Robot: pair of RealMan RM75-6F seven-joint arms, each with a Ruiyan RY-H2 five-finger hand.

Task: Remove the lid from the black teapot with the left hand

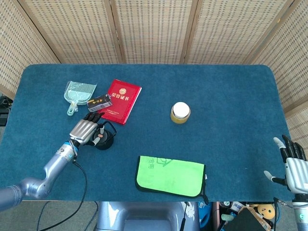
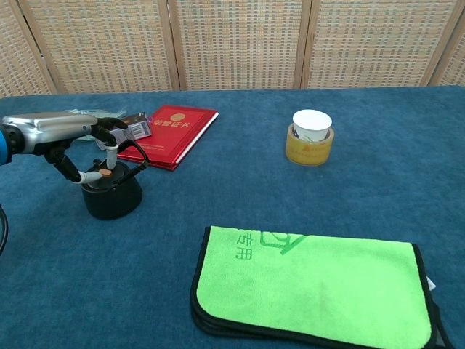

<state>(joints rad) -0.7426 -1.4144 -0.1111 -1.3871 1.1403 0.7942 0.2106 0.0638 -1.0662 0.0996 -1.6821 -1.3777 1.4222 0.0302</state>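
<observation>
Teapot [image 2: 111,198] lid [image 2: 105,174] still on.

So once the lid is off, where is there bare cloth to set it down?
Bare table lies between the black teapot and the green cloth, and between the red booklet and the white cup in the roll of tape. Behind the left hand it is crowded: dustpan, small box, booklet.

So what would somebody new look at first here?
Probably the bright green cloth at the table's near edge. Next, the left hand on the left side, its fingers reaching down at the lid knob of the black teapot. Then the red booklet behind it.
</observation>
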